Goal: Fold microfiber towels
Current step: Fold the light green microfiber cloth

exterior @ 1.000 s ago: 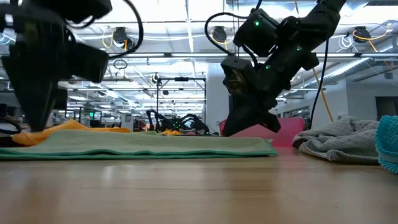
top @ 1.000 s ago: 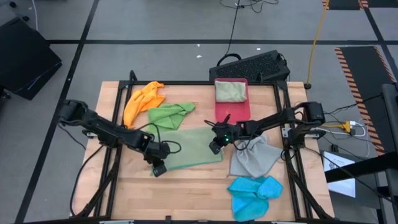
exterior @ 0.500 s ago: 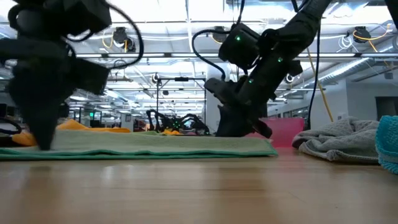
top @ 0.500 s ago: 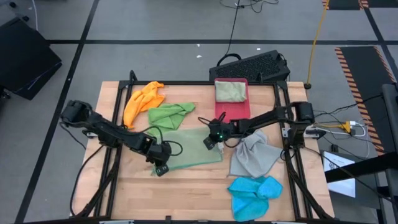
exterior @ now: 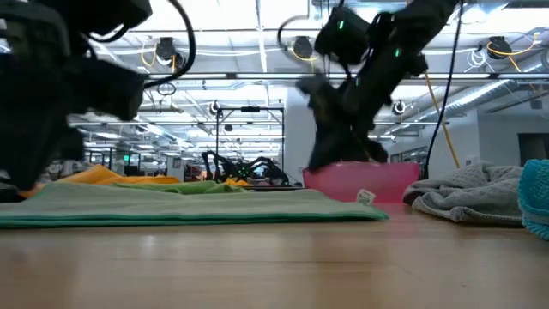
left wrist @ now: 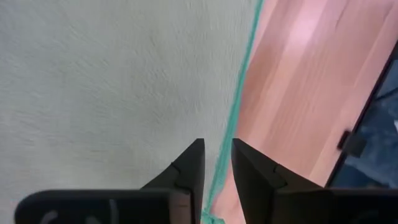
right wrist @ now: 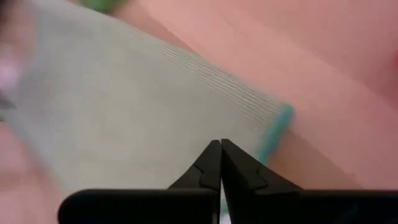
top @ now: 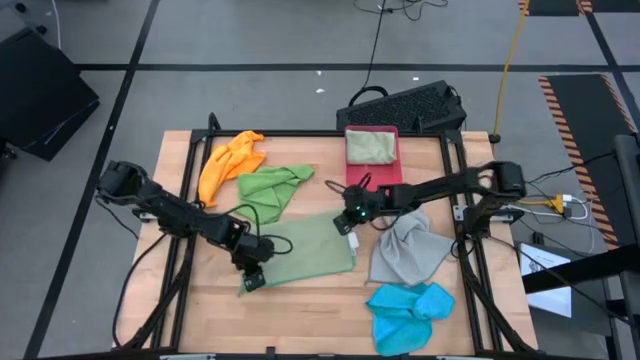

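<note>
The pale sage green microfiber towel (top: 305,252) lies spread flat near the middle of the wooden desk (top: 320,305), with the other soft cloths around it: a crumpled orange towel (top: 228,162) and a bright green towel (top: 271,186) toward the far left, a rumpled grey towel (top: 410,252) just to its right, a bright blue towel (top: 410,310) at the near right, and one more pale green cloth folded (top: 369,147) in the pink-red plastic tray (top: 375,175) at the far edge. Judging by how it drapes and wrinkles, the sage towel is light, limp and a little grippy rather than slippery; it should be taken by a corner or along the teal-stitched hem (left wrist: 239,93), pinching only one layer, since it will sag and drag if lifted from the middle. The left claw (left wrist: 216,163) sits over the towel's near left corner with its fingers a narrow gap apart, straddling the hem, though whether cloth is actually pinched between them is hard to say. The right claw (right wrist: 221,163) hovers over the far right corner with its fingers pressed fully together and, as far as can be seen, nothing between them. In the low view both claws are blurred dark shapes, and the towel's far edge is in sight by the bright green towel.
</note>
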